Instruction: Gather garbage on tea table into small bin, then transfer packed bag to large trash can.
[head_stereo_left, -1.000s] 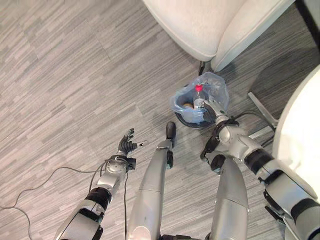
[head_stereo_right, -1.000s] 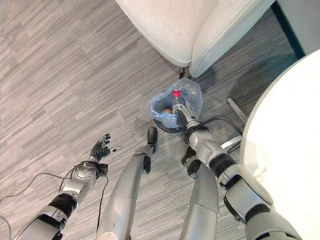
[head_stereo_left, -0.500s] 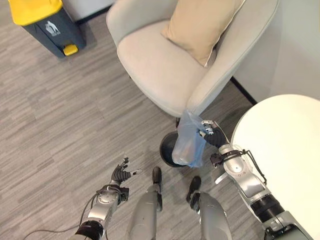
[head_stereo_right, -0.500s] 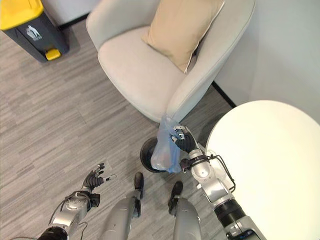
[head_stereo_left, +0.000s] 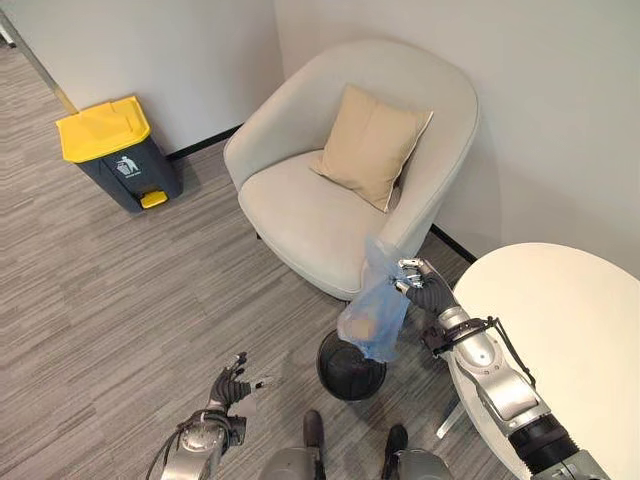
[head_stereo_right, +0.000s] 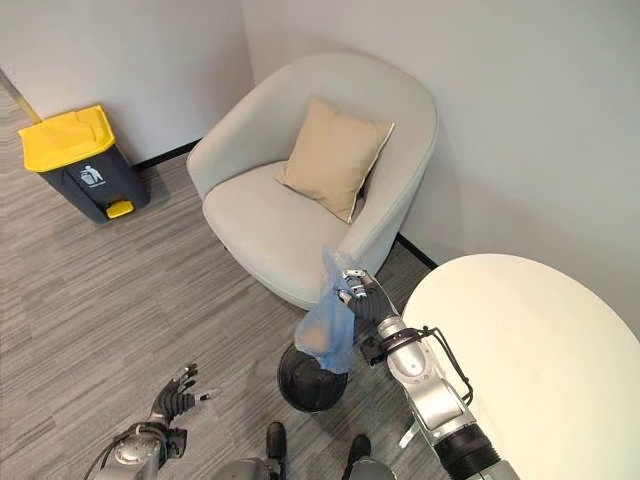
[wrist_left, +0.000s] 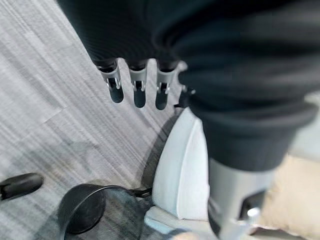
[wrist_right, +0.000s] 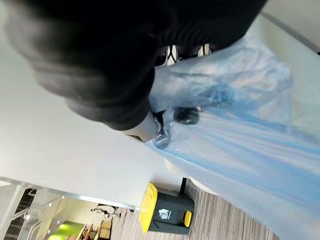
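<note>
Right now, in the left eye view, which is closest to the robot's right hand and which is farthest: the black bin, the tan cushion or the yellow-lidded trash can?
From the right hand, which grips the blue plastic bag:
1. Small black round bin, on the floor just below the bag.
2. Tan square cushion, on the cream armchair beyond the hand.
3. Grey trash can with yellow lid, far across the floor by the wall.

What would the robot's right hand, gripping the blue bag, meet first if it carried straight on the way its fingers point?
Probably the armchair: the right hand, holding the blue bag, points toward its side, though depth is unclear.
</note>
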